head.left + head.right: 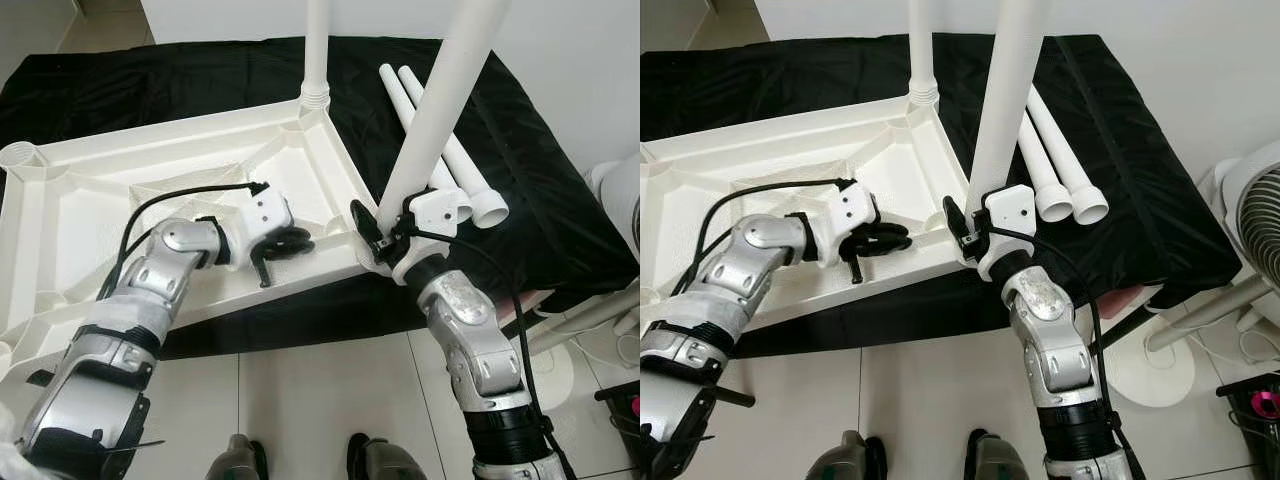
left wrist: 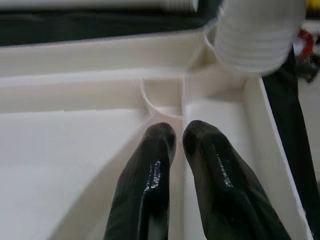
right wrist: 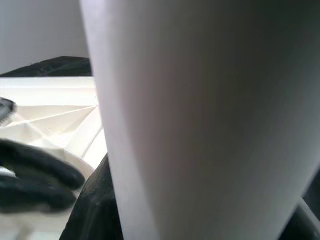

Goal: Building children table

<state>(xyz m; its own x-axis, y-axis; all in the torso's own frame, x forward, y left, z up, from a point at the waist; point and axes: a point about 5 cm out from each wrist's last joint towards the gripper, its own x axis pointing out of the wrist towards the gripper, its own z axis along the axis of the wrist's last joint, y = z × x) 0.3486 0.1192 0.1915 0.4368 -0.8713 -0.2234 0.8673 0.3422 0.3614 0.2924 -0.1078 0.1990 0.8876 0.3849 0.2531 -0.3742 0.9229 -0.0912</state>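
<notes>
Between my right gripper (image 1: 372,232) fingers: white leg (image 1: 440,95), grasped, long axis near upright, foot at near corner socket of tabletop (image 1: 180,150). Left gripper (image 1: 285,243), fingers pressed together, moves over inside of tabletop just beside. Spare legs (image 1: 440,150) lie beyond.

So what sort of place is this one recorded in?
Probably a room in a home: tiled floor, a fan at the robot's right, and a white tabletop lying upside down on a black cloth.
</notes>
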